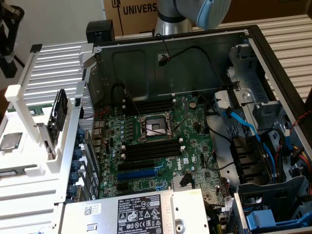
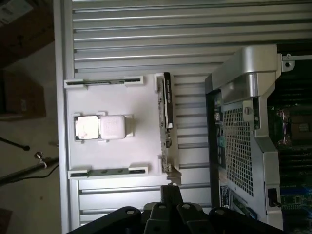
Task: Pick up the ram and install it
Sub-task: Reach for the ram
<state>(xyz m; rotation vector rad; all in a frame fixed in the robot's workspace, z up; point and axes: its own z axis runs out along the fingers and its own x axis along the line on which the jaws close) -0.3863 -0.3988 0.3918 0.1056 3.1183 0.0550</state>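
Probably a robotics lab: opened computer case on slatted bench.

arm high at the back of the exterior view, silver link plus grey joint with blue end cap; gripper seen from the wrist cam, black jaws closed tip to tip, empty

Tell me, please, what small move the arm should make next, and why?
Probably open the shut pincer: it hangs above the white plastic holder, where the long thin green ram stick lies ungrasped.
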